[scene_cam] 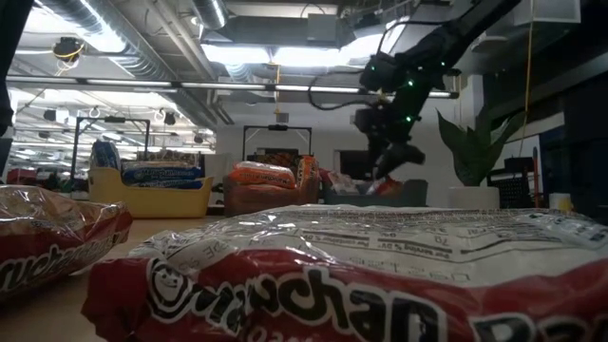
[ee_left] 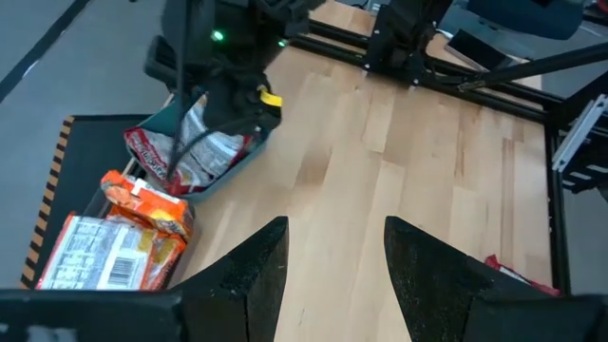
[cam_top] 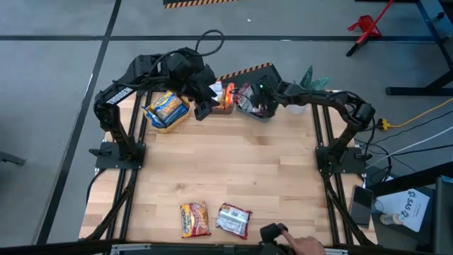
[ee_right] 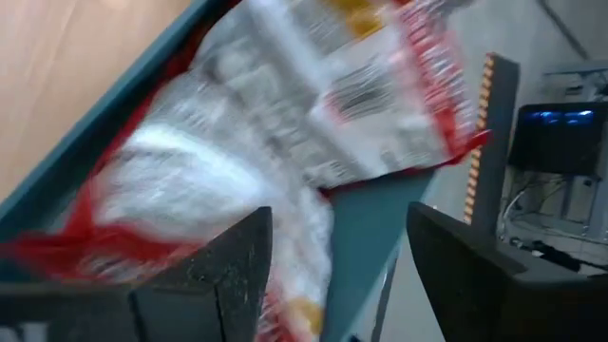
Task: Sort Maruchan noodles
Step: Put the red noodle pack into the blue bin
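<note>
The right claw (cam_top: 249,99) hangs over the teal bin (cam_top: 256,112) at the far edge of the table (cam_top: 233,163), its fingers spread and grasping nothing; red-and-silver noodle packets (ee_right: 285,133) lie heaped in that bin just below it. The left claw (cam_top: 202,110) hovers over the table just beside the yellow bin (cam_top: 161,126), also released and empty; its wrist view looks across bare wood between its two dark fingers (ee_left: 249,275). The yellow bin holds blue-and-yellow packets (cam_top: 167,108); between the yellow and teal bins sits a third bin with orange packets (ee_left: 142,223) in it, though its own colour I cannot tell. Two packets are still on the table near the front edge, well apart from the bins: an orange-yellow one (cam_top: 195,218) and, just beside it, a red-silver one (cam_top: 233,219). A person's hand (cam_top: 306,246) shows at the front edge of the table.
</note>
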